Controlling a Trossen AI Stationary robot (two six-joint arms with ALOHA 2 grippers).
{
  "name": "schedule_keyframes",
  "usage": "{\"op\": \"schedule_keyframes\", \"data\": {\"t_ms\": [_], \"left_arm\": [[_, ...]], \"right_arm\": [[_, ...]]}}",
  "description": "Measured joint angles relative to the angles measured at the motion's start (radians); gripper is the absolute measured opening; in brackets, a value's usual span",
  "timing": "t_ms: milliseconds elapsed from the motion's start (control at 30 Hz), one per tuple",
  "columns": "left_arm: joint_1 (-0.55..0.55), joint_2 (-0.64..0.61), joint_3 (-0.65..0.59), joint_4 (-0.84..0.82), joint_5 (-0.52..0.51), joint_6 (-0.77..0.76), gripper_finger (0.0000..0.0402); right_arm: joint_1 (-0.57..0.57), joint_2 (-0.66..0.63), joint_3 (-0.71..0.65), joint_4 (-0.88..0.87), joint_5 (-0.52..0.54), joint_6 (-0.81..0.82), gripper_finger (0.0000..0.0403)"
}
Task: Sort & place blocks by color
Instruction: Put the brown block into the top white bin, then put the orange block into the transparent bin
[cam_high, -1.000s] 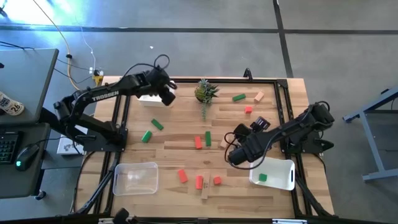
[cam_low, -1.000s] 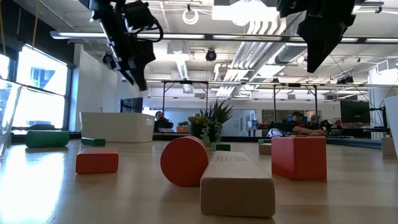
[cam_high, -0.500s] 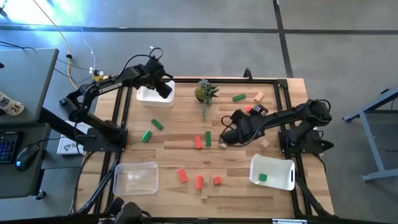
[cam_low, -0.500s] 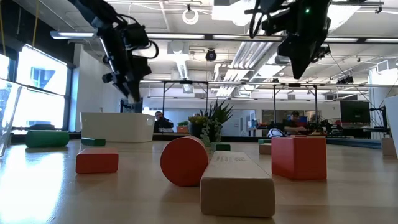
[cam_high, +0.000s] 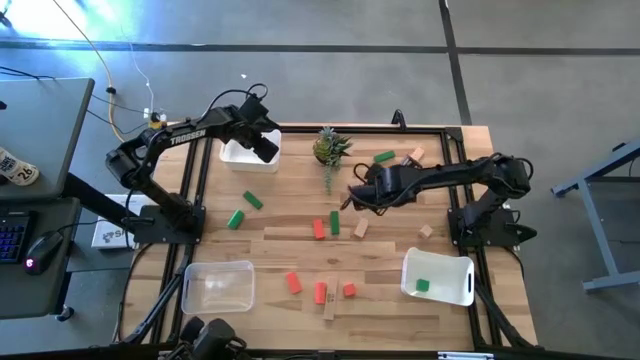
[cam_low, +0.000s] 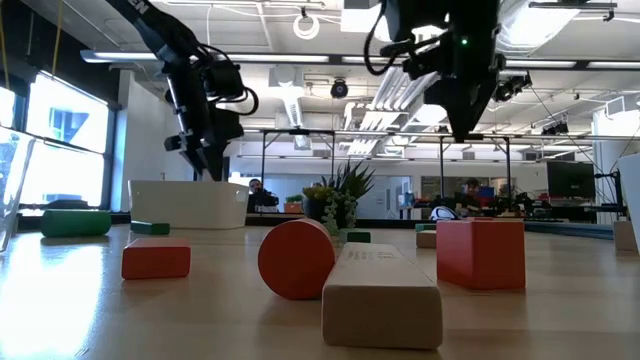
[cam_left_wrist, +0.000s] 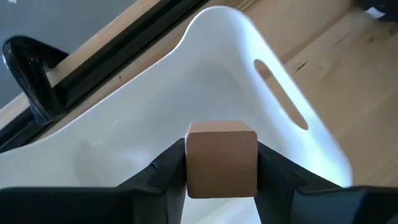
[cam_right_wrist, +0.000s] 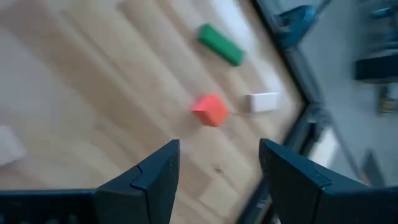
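A wooden table (cam_high: 300, 240) fills the centre of the high view, blocks scattered across it. At upper left the left gripper (cam_left_wrist: 221, 171) hangs over the white bin (cam_left_wrist: 155, 143), clamped on a tan cube (cam_left_wrist: 221, 158). To do this well, centre the cube inside the rim, lower it, then let go. The right gripper (cam_right_wrist: 214, 165), fingers spread and empty, hovers right of centre above a red cube (cam_right_wrist: 210, 110).

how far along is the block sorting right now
Early. Done: one green block lies in the white bin. In hand: the left gripper holds a tan cube over the far white bin. The right gripper hangs open above the table. Left: red, green and tan blocks lie scattered on the table; the clear bin looks empty.
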Motion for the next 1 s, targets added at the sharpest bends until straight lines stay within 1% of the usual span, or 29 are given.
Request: {"op": "schedule_keyframes", "data": {"t_ms": [200, 333, 433, 600, 733, 867, 1000], "left_arm": [[0.000, 0.000, 0.000, -0.020, -0.004, 0.009, 0.0178], [0.000, 0.000, 0.000, -0.021, -0.005, 0.019, 0.0200], [0.000, 0.000, 0.000, -0.021, -0.005, 0.019, 0.0209], [0.000, -0.001, 0.000, -0.021, -0.005, 0.019, 0.0209], [-0.010, -0.032, 0.000, -0.025, 0.016, 0.019, 0.0208], [-0.034, -0.093, 0.000, -0.063, 0.026, 0.019, 0.0207], [-0.069, -0.169, 0.000, -0.136, 0.024, 0.002, 0.0207]], "right_arm": [[-0.008, 0.000, 0.000, 0.196, -0.117, -0.068, 0.0207], [0.005, 0.000, 0.000, 0.331, -0.182, -0.061, 0.0207], [0.025, 0.000, 0.000, 0.411, -0.219, -0.013, 0.0207], [0.060, 0.000, 0.000, 0.516, -0.219, 0.071, 0.0207], [0.083, 0.000, 0.000, 0.590, -0.211, 0.089, 0.0207], [0.105, 0.000, 0.000, 0.634, -0.197, 0.089, 0.0207], [0.120, 0.000, 0.000, 0.651, -0.200, 0.088, 0.0207]]}}
